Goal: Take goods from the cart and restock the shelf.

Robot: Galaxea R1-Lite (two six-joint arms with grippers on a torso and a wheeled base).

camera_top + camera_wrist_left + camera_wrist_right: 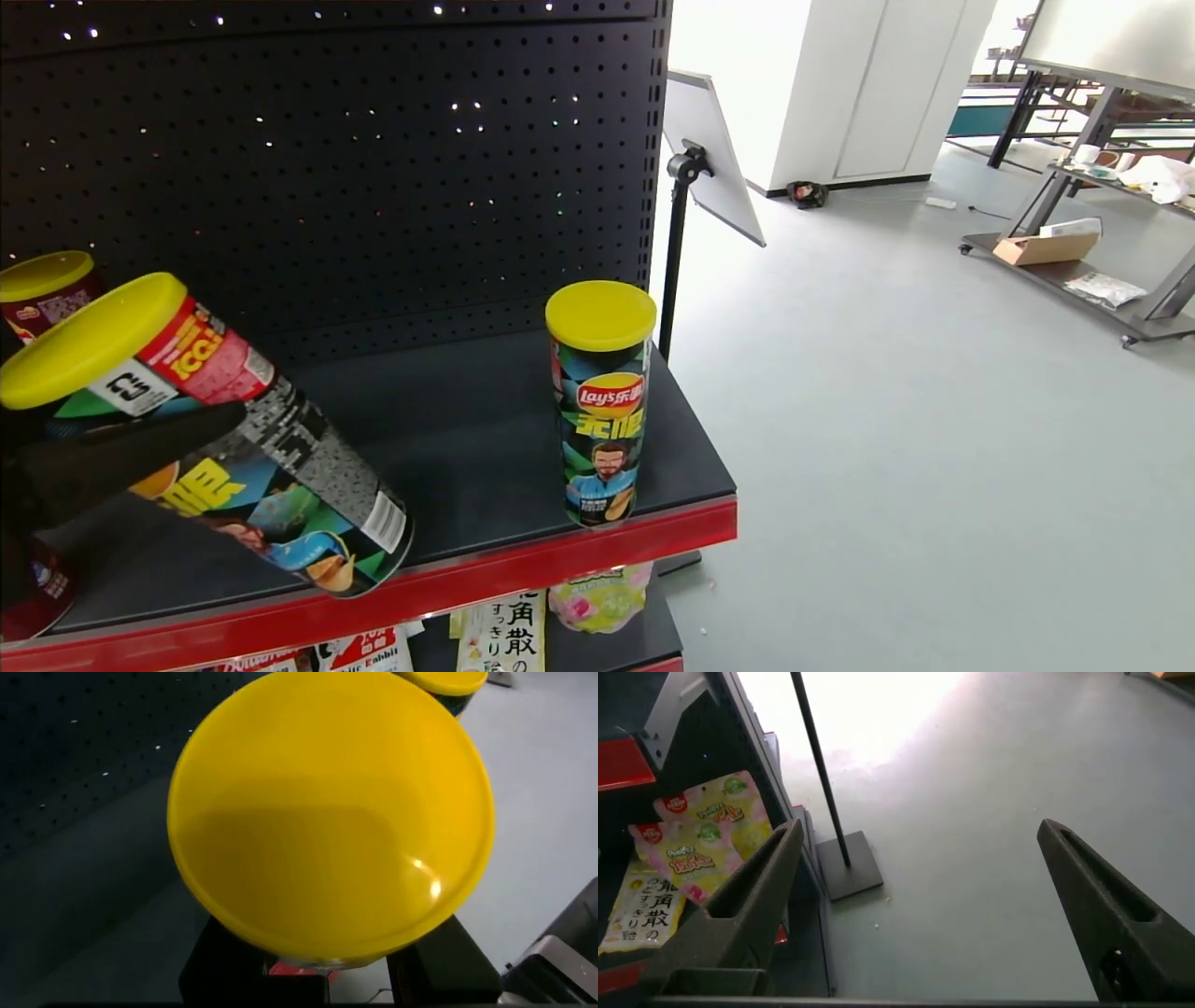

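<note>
A grey floor (934, 467) spreads beside the black shelf (467, 439) with a red front edge. The left gripper (201, 439) clasps a tilted chip can (280, 467) over the shelf board. A second can (602, 411) stands upright near the board's right end. The right gripper (920, 831) hangs with its fingers spread wide above the floor.

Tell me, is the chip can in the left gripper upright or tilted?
Tilted. The chip can leans clearly, with its yellow lid higher than its base and to the left of it.
</note>
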